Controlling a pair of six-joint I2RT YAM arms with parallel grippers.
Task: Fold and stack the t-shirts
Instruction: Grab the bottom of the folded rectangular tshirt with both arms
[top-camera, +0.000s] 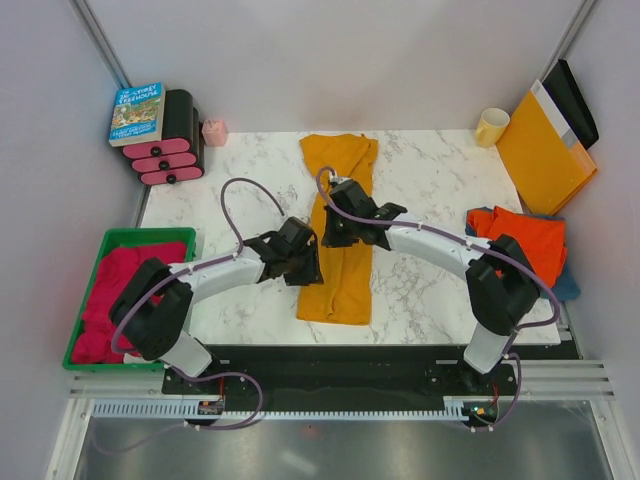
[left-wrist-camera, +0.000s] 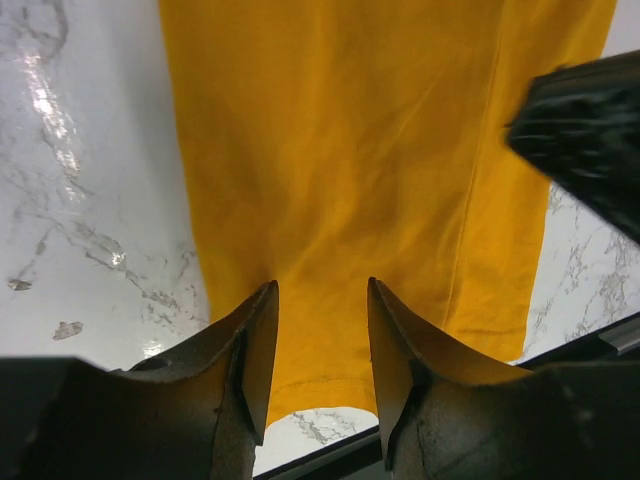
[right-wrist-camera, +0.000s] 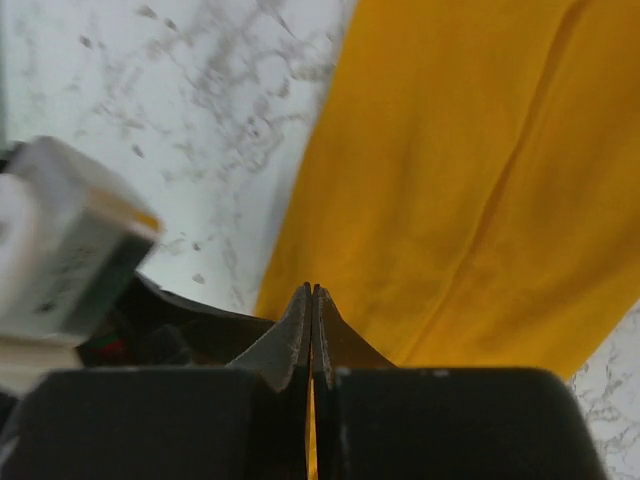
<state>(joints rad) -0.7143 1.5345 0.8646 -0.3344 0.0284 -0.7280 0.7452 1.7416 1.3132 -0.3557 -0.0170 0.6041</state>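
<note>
White walls (top-camera: 350, 60) around marble table (top-camera: 250, 160)

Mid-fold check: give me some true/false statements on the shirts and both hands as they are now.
1. The mustard-yellow shirt lies as a long strip on the table. True.
2. The left hand is shut. False: its fingers stand apart over the mustard-yellow shirt.
3. The right hand is shut. True.
4. The orange-red shirt is stacked on the mustard-yellow one. False: it lies at the table's right edge, over the blue shirt.
</note>
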